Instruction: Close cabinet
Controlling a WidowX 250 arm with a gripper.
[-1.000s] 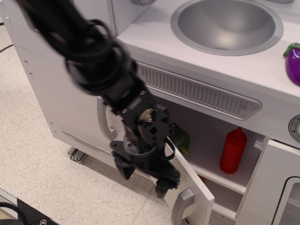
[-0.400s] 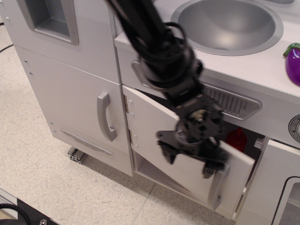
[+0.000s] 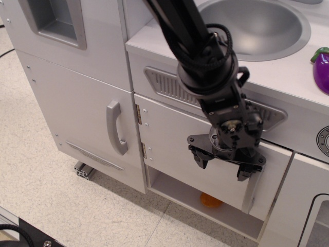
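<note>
The cabinet door (image 3: 169,139) is a squarish flat white panel hinged on the left, under the sink counter. It lies almost flush with the cupboard front. Its grey loop handle (image 3: 251,198) shows at the door's right edge. My black gripper (image 3: 221,165) is pressed against the right half of the door face, just above the handle. Its fingers (image 3: 198,158) are spread open and hold nothing. The inner shelf is hidden behind the door. A strip of the cupboard floor shows below the door, with an orange object (image 3: 211,199) on it.
A taller narrow white door with a grey D-handle (image 3: 116,128) stands to the left. A white door with a dark-outlined window (image 3: 308,206) is at the right. Above are a grey sink (image 3: 257,25), a vent grille (image 3: 164,82) and a purple eggplant (image 3: 322,64).
The door has swung from wide open to almost shut. My gripper moved right and inward with it. The red bottle and green item inside are now hidden.
</note>
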